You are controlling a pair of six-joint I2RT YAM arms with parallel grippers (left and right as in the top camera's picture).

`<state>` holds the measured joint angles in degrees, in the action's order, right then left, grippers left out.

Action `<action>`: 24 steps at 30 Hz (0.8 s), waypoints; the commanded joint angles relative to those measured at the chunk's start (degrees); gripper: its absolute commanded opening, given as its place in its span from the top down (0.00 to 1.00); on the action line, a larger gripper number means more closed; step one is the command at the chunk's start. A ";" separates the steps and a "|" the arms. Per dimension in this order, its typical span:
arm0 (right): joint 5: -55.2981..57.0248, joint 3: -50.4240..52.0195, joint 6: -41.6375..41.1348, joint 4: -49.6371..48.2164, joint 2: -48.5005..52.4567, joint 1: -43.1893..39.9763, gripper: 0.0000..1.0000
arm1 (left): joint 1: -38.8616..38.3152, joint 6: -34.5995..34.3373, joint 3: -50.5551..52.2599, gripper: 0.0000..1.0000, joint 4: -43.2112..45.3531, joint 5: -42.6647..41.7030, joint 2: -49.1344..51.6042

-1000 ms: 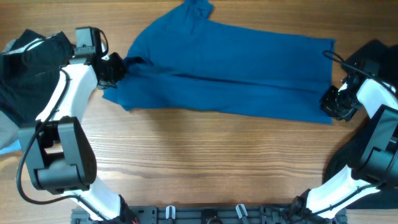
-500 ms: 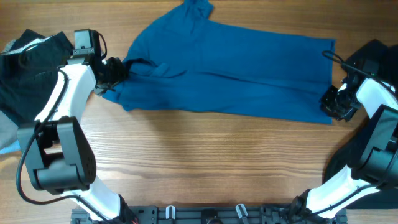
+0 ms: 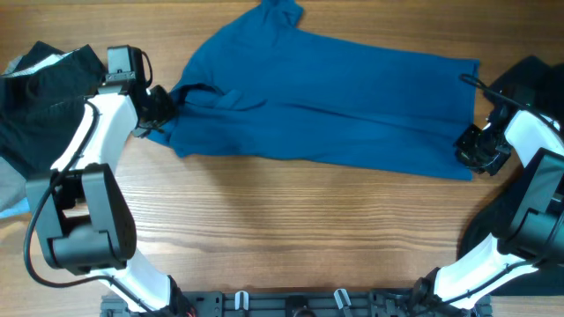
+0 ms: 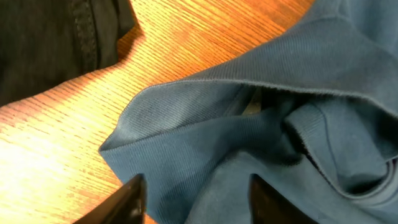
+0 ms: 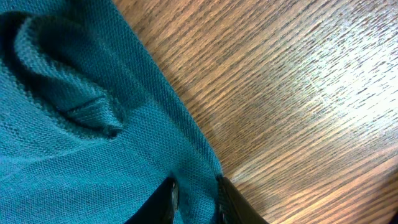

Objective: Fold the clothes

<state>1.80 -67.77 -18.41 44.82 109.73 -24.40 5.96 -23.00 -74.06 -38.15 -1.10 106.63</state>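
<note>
The royal-blue shirt (image 3: 326,97) lies spread across the far half of the wooden table, with its collar end at the left. My left gripper (image 3: 159,107) is at the shirt's left edge. In the left wrist view its fingers (image 4: 194,199) are wide apart over bunched blue fabric (image 4: 267,124). My right gripper (image 3: 471,151) is at the shirt's lower right corner. In the right wrist view its fingers (image 5: 196,199) are partly open at the shirt's edge (image 5: 74,124). A black garment (image 3: 44,88) lies at the far left and also shows in the left wrist view (image 4: 50,43).
Another black garment (image 3: 529,79) lies at the far right behind my right arm. Bare wooden table (image 3: 291,220) fills the near half. The arm bases stand at the front edge.
The shirt's right edge has shifted slightly right with my right gripper. My left gripper has drawn a little left and down at the shirt's left edge, wrinkling the fabric there.
</note>
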 commanded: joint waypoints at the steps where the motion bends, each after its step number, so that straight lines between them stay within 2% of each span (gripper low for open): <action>1: 5.46 1.16 -1.22 0.79 3.30 -0.31 0.71 | 0.28 0.31 0.90 0.45 0.72 0.55 2.49; 4: 5.44 1.14 -1.22 0.83 3.30 -0.31 0.62 | 0.28 0.28 0.90 0.44 0.90 0.52 3.61; 6: 5.44 1.09 -1.33 1.05 3.17 -0.31 0.58 | 0.28 0.28 0.90 0.50 0.94 0.52 4.33; 11: 5.25 0.02 -3.06 1.55 0.35 -0.31 0.55 | 0.28 0.31 0.90 0.54 1.36 -2.60 5.05; 22: -0.72 -2.10 -2.49 1.42 -16.81 -0.31 0.43 | 0.28 0.28 0.90 0.62 2.62 -3.96 7.82; 24: -3.98 -2.10 0.15 0.61 -19.37 -0.31 0.41 | 0.28 0.31 0.90 0.63 2.36 -3.93 8.61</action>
<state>2.87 -68.62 -20.32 46.24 95.13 -24.47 5.96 -23.00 -73.69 -35.64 -4.38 112.88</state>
